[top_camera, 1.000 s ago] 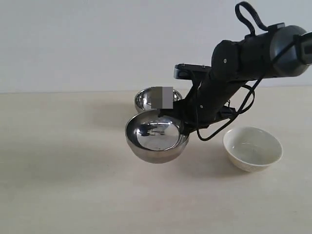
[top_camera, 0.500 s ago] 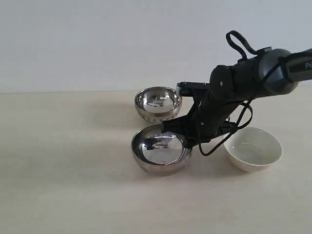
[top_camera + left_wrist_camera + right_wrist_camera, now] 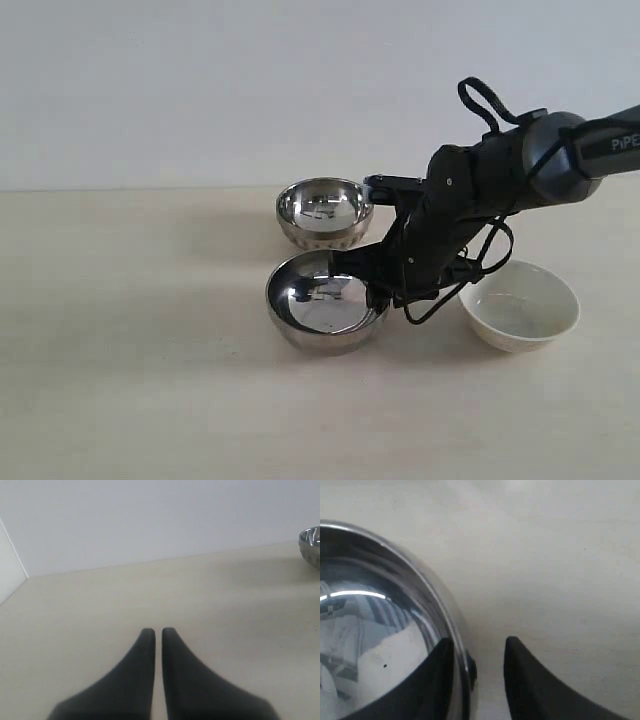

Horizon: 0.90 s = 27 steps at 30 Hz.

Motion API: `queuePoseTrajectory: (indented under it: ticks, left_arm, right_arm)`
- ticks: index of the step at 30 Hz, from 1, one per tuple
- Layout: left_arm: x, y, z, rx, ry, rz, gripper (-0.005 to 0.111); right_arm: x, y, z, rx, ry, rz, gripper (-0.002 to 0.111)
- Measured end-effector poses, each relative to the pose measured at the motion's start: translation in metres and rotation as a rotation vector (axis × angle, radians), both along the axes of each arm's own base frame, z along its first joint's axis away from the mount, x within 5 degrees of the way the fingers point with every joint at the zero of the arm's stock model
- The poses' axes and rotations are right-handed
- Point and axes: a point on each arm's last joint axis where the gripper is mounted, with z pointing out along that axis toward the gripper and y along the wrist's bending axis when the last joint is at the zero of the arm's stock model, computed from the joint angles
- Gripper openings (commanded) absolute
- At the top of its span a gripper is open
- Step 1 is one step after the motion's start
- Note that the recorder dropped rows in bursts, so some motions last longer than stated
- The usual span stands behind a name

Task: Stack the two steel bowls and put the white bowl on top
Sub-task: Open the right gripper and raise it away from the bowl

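The wider, smooth steel bowl (image 3: 325, 300) rests on the table in front of the smaller ribbed steel bowl (image 3: 323, 212). My right gripper (image 3: 378, 285) is at the wide bowl's right rim. In the right wrist view the right gripper (image 3: 480, 643) is open and straddles that rim: one finger sits inside the wide bowl (image 3: 375, 630), the other stands outside with a gap to the metal. The white bowl (image 3: 520, 305) sits to the right, under the arm's cable. My left gripper (image 3: 154, 631) is shut on nothing, high over bare table, and is out of the exterior view.
The edge of a steel bowl (image 3: 311, 545) shows far off in the left wrist view. The pale table (image 3: 130, 330) runs back to a white wall. The right arm's looped cable (image 3: 470, 280) hangs between the wide bowl and the white bowl.
The right arm has come down with the wide steel bowl, which was raised and tilted a second ago and now sits level on the table. The gripper has opened at the rim.
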Motion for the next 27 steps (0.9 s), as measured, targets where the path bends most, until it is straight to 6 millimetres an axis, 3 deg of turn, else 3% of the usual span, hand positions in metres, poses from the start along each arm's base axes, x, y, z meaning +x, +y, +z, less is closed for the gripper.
queuePoseTrajectory:
  ticks: [6,13,19,24,27]
  left_arm:
    - [0.0,0.0,0.0,0.0,0.0,0.0,0.004]
    - [0.0,0.0,0.0,0.0,0.0,0.0,0.004]
    - [0.0,0.0,0.0,0.0,0.0,0.0,0.004]
    - [0.0,0.0,0.0,0.0,0.0,0.0,0.004]
    - [0.0,0.0,0.0,0.0,0.0,0.0,0.004]
  right_arm:
    - [-0.002,-0.001,0.005,-0.004,0.011,0.007,0.035]
    - [-0.011,-0.008,0.058,0.018,-0.071,0.025,0.035]
    - [-0.017,-0.043,0.107,-0.001,-0.126,-0.012,0.035]
    - [-0.017,-0.08,0.126,-0.034,-0.12,-0.086,0.035]
    - [-0.017,-0.091,0.13,-0.044,-0.121,-0.111,0.035]
